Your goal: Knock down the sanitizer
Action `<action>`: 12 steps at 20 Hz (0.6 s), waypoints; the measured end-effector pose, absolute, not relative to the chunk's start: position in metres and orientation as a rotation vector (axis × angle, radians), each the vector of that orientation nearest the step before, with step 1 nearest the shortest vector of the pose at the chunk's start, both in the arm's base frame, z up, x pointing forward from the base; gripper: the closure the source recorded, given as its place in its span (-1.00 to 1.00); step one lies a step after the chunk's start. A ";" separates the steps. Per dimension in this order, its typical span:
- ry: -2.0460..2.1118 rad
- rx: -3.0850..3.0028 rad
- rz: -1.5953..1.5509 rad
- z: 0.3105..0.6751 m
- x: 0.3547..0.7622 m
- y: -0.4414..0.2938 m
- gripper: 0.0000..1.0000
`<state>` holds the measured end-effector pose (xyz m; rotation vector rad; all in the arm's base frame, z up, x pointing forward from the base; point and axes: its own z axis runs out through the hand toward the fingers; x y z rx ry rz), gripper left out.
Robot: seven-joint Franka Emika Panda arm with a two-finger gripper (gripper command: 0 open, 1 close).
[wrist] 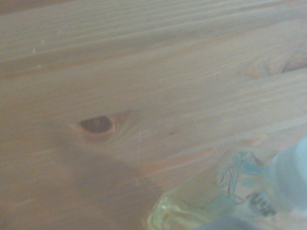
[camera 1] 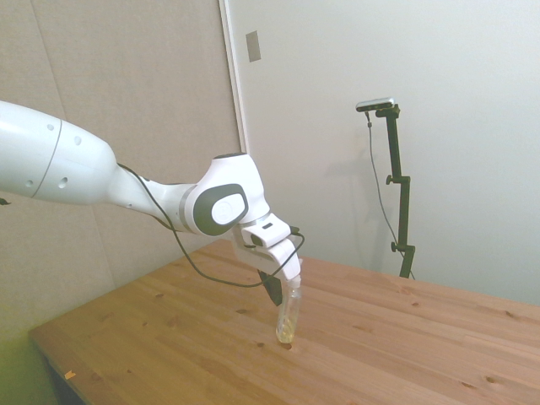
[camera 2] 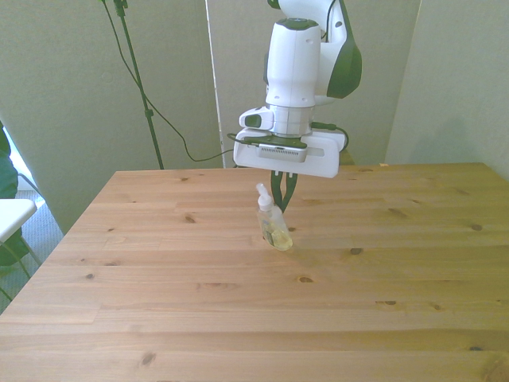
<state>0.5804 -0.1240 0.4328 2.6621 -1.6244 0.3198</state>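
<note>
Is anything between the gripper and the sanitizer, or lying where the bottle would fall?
Nothing visible. The gripper is right against the sanitizer, which tilts toward the front view's left. The table around it shows only bare wood.

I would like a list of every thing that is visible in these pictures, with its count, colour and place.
sanitizer: one, clear bottle with white pump top and a little yellowish liquid, tilted toward the front view's left, base on the table near its middle
table: one, light brown wood with dark knots, fills the lower part of each view
wall plate: one, grey, high on the wall in the side view
cable: one, black, hangs behind the table in the front view
gripper: one, dark fingers close together, against the sanitizer's upper part
arm: one, white with grey joints
</note>
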 end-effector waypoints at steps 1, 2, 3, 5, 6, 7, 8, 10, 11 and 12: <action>-1.631 2.655 0.326 0.432 0.586 -0.128 1.00; -1.638 2.648 0.332 0.430 0.593 -0.133 1.00; -1.647 2.638 0.339 0.428 0.598 -0.139 1.00; -1.665 2.618 0.350 0.425 0.609 -0.151 1.00; -1.675 2.607 0.356 0.424 0.614 -0.158 1.00; -1.687 2.598 0.362 0.423 0.618 -0.164 1.00; -1.699 2.589 0.368 0.423 0.621 -0.169 1.00; -1.723 2.576 0.380 0.423 0.628 -0.179 1.00; -1.730 2.573 0.384 0.422 0.631 -0.182 1.00; -1.734 2.572 0.386 0.422 0.633 -0.184 -1.00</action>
